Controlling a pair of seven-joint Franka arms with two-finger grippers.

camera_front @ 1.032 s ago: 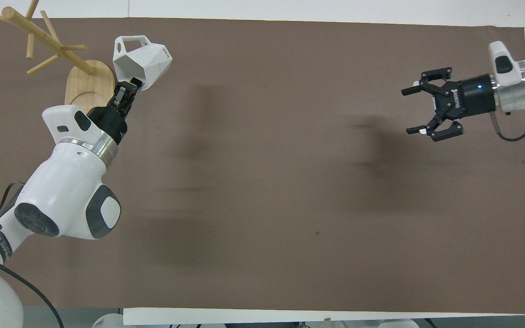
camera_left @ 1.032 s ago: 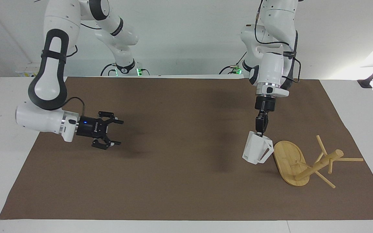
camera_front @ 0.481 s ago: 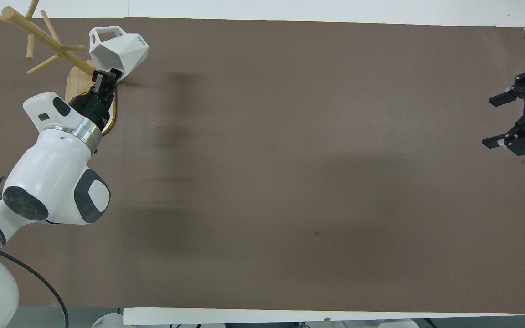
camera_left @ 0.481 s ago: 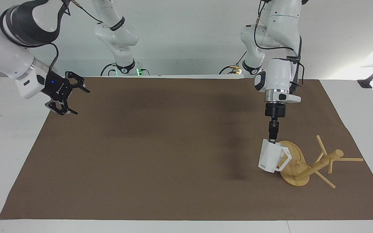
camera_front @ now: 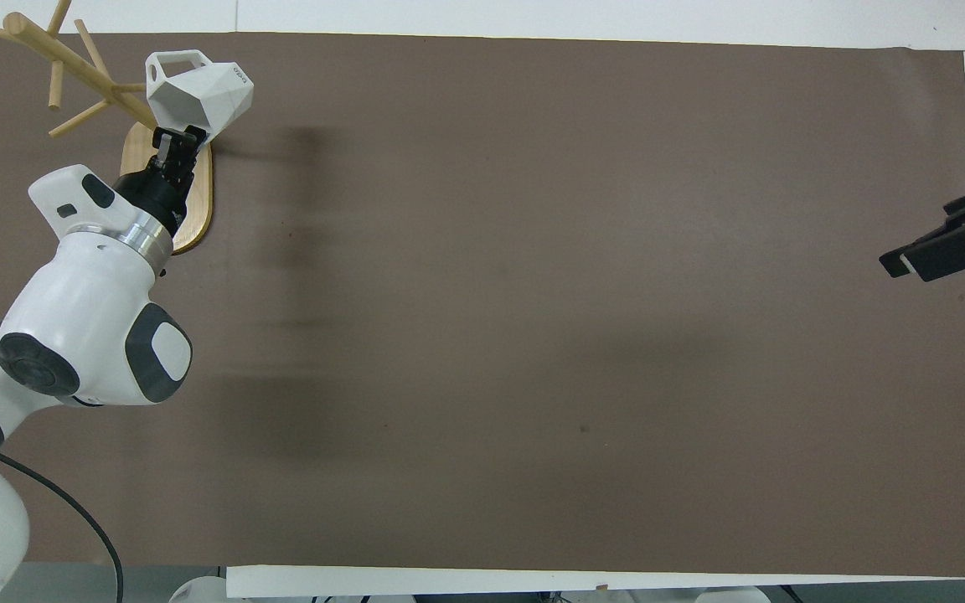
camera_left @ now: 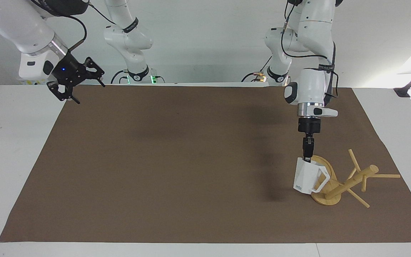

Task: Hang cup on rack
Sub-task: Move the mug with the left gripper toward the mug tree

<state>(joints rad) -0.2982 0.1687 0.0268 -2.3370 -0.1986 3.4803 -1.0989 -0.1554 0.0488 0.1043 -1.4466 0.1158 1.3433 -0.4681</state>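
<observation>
Cup [camera_left: 307, 178] now carried over the rack [camera_left: 337, 182], clamped at the rim by the left gripper [camera_left: 307, 159] and hanging tilted, handle turned toward the central post. A second ago sat over bare mat beside the oval base; since then slid in toward the left arm's end of the table until overlapping the base edge. Rack itself hasn't budged, standing upright with pegs splayed above the brown mat [camera_left: 177, 160]. Right gripper [camera_left: 73, 80], jaws spread, pulled away and lifted to its own corner, so out of the job and waiting. Probably lining up the handle hole with a peg next.
</observation>
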